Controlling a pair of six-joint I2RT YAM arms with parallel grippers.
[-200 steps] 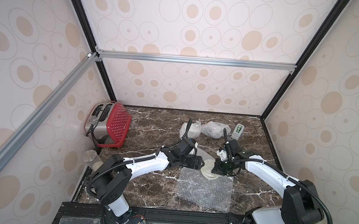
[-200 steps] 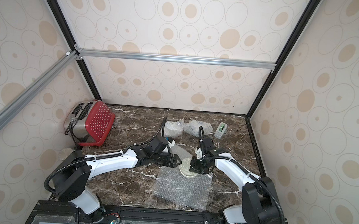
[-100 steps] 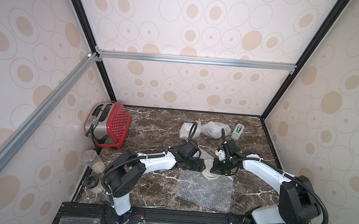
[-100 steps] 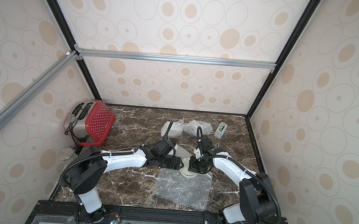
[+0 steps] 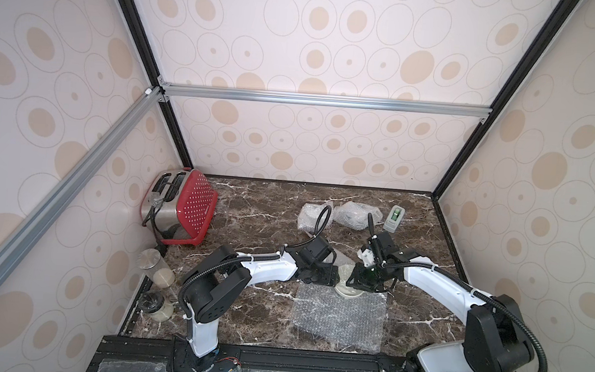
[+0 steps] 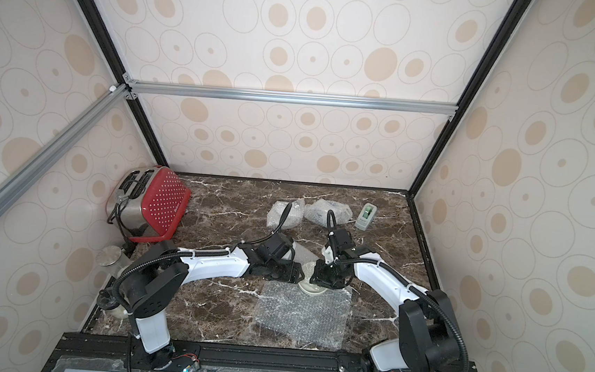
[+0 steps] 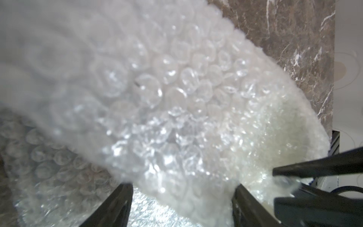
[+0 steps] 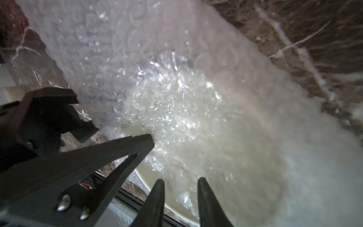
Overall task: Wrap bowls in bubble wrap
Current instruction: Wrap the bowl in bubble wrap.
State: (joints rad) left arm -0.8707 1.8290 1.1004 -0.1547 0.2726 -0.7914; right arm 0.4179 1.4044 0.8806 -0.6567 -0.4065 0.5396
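- Progress, judged from how things lie: one cloudy bundle and a second bundle rest at the back of the table, near a tape dispenser. They look like two finished bowls, though what is inside cannot be made out.
- Third bowl: plain cream, standing on the far edge of a sheet of bubble wrap, as both top views show. Most of that sheet lies flat toward the front, not yet drawn around anything.
- Wrapping of this one looks only begun. In the wrist views a fold of the film hangs over part of the bowl, while the bowl's near rim shows bare in the right wrist view.
- Left gripper: fingers wide apart, with the fold of film lying between and ahead of them and, as far as I can tell, not pinched. It sits just beside the bowl, on the bowl's left.
- Right gripper: fingers a little apart, right above the bowl's rim on its right side, with a wisp of film in the gap. Whether they touch the film I cannot tell.
- Remaining work, by my reckoning: pull the fold fully across, bring the flat front part up and over, and tuck the ends so that the bundle holds.
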